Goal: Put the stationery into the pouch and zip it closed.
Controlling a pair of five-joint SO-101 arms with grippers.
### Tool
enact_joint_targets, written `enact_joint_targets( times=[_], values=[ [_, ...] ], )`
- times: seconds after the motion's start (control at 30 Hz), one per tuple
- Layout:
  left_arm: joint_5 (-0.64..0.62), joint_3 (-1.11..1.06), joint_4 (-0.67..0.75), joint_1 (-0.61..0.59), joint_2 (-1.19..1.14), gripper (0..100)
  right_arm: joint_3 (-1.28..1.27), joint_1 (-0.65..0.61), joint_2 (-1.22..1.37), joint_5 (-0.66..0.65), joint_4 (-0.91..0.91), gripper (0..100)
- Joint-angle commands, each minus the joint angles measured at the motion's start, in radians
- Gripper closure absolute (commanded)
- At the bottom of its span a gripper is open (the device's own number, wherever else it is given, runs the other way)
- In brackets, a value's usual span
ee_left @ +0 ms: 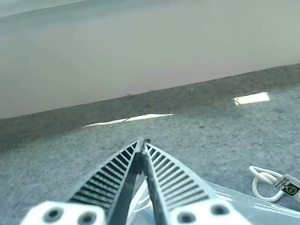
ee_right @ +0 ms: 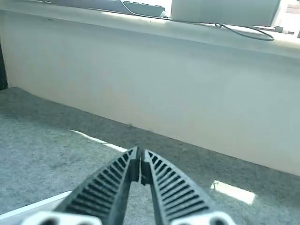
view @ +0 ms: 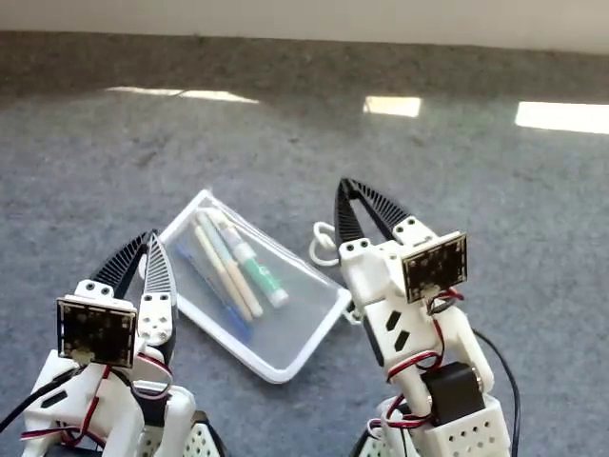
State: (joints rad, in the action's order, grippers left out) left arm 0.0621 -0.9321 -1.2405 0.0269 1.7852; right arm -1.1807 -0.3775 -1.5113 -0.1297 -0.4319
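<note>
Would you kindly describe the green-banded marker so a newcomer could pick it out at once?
On the grey table lies a clear pouch. Inside it several pens lie side by side; the marker is the white one at the row's edge, the only one with a green band.

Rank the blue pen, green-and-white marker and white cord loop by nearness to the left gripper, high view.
From the left gripper:
1. Blue pen, clear pouch's left side.
2. Green-and-white marker, further right inside.
3. White cord loop, outside the pouch.
</note>
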Motion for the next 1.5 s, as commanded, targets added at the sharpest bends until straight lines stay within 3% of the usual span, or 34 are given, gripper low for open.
enact_joint_targets(
  times=[0.0, 0.13, 0.37, 0.53, 0.67, 0.87, 1.0, 1.27, 1.47],
  values=[
    [-0.011, -0.002, 0.074, -0.004, 0.004, 99, -0.030, -0.002, -0.008, -0.005, -0.007, 99.4],
    [-0.008, -0.120, 0.147, -0.005, 0.004, 99, -0.131, -0.002, -0.008, -0.005, -0.004, 99.4],
    [-0.011, -0.277, 0.150, -0.012, 0.004, 99, -0.366, 0.002, -0.008, -0.008, -0.002, 99.4],
    [-0.011, -0.452, 0.155, -0.012, 0.004, 99, -0.510, 0.071, -0.008, -0.011, 0.007, 99.4],
    [-0.008, -0.582, 0.178, -0.012, 0.004, 99, -0.618, 0.143, -0.001, -0.011, 0.122, 99.4],
    [-0.006, -0.769, 0.333, -0.012, -0.001, 99, -0.650, 0.156, -0.007, -0.005, 0.007, 99.4],
    [-0.006, -0.765, 0.344, -0.012, 0.002, 99, -0.650, 0.156, -0.007, -0.005, -0.119, 99.4],
    [-0.006, -0.765, 0.193, -0.012, 0.002, 99, -0.648, 0.159, -0.007, -0.009, -0.349, 99.4],
    [-0.006, -0.765, 0.066, -0.012, 0.002, 99, -0.644, 0.162, -0.007, -0.011, -0.357, 99.4]
  ],
)
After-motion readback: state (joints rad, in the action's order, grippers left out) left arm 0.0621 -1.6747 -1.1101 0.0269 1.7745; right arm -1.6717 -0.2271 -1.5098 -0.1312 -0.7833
